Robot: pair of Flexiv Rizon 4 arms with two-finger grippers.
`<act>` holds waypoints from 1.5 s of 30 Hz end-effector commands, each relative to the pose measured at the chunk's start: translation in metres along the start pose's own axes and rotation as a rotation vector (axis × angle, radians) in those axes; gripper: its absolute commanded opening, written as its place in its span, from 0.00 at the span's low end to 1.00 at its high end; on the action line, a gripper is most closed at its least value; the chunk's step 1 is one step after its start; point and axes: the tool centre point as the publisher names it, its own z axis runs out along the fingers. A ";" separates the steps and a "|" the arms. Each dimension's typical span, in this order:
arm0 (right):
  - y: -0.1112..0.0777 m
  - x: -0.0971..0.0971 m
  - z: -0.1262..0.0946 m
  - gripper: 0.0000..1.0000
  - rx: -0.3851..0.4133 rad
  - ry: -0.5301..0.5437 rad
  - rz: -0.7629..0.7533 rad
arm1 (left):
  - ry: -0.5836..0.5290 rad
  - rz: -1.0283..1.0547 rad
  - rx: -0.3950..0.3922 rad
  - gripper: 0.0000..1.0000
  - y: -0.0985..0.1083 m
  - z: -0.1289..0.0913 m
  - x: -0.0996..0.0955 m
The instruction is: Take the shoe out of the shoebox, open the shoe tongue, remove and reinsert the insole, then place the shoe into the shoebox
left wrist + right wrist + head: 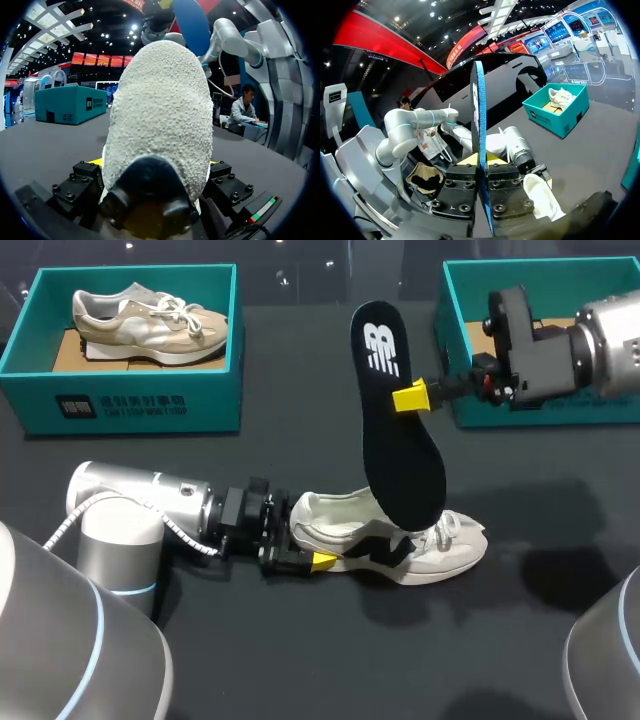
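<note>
Head view: shoe (440, 545) sits mid-tabletop (300, 660), left fingers (322, 560) clamped on its heel. The right fingers (410, 397) pinch the insole (395, 415) by one edge, upright, lower end in the air well above the shoe.
Left wrist view: the heel (160, 115) fills the gap between the fingers, which looks a firm, padded place to hold.
Right wrist view: the insole (479, 125) is edge-on between clenched fingers (505, 180); it's probably thin, light and floppy, so a mid-length grip suits.

The shoe (450, 540) heel looks rough and nubby; the insole (400, 430) matt black, smooth; the table (300, 660) matt.
</note>
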 end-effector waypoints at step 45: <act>-0.015 0.040 -0.013 0.00 -0.104 -0.051 0.077 | -0.007 -0.001 -0.036 1.00 0.006 -0.004 0.000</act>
